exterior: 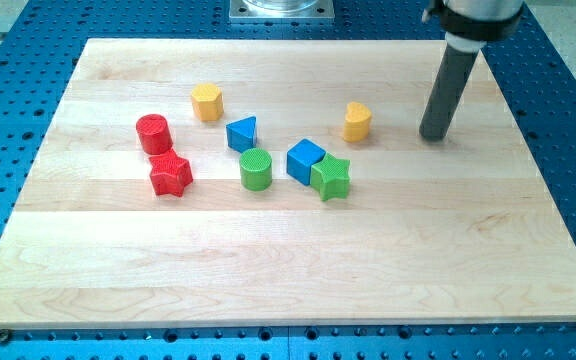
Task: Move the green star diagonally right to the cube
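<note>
The green star point(331, 178) lies near the middle of the wooden board point(288, 270), touching the lower right side of the blue cube point(305, 160). My tip point(434, 136) rests on the board at the upper right, well to the right of and above the star, with the yellow block point(357, 121) between them. The dark rod rises from the tip toward the view's top.
A green cylinder point(256, 168) sits left of the blue cube. A blue triangular block point(242, 133) and a yellow hexagonal block point(207, 102) lie further up left. A red cylinder point(153, 133) and a red star point(170, 174) sit at the left.
</note>
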Robot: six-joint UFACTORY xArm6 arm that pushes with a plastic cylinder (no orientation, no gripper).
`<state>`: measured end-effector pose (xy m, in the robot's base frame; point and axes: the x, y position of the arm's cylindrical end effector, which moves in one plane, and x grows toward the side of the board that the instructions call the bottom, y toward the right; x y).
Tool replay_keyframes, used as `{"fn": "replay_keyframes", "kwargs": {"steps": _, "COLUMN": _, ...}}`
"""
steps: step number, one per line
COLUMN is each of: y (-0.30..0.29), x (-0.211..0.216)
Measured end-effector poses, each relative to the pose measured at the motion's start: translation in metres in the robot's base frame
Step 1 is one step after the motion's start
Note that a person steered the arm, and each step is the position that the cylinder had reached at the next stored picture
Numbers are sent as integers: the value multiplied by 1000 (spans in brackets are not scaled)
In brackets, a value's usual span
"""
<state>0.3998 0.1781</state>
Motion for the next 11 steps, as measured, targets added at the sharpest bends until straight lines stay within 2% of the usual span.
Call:
{"fn": "replay_keyframes", "kwargs": {"steps": 1, "y": -54, "x": -8}}
{"fn": "replay_keyframes", "kwargs": {"steps": 2, "y": -121, "x": -38}}
{"fn": "replay_keyframes", "kwargs": {"steps": 3, "y": -153, "x": -50}}
{"fn": "replay_keyframes", "kwargs": {"steps": 4, "y": -90, "x": -49}}
{"fn": "replay_keyframes", "kwargs": {"steps": 5, "y": -11, "x": 3}}
{"fn": "replay_keyframes", "kwargs": {"steps": 6, "y": -12, "x": 105}}
{"fn": "replay_keyframes", "kwargs": {"steps": 7, "y": -84, "x": 123}}
{"fn": "replay_keyframes", "kwargs": {"steps": 8, "y": -154, "x": 122}}
{"fn": "replay_keyframes", "kwargs": {"steps": 10, "y": -144, "x": 80}}
{"fn": "replay_keyframes", "kwargs": {"steps": 11, "y": -98, "x": 74}}
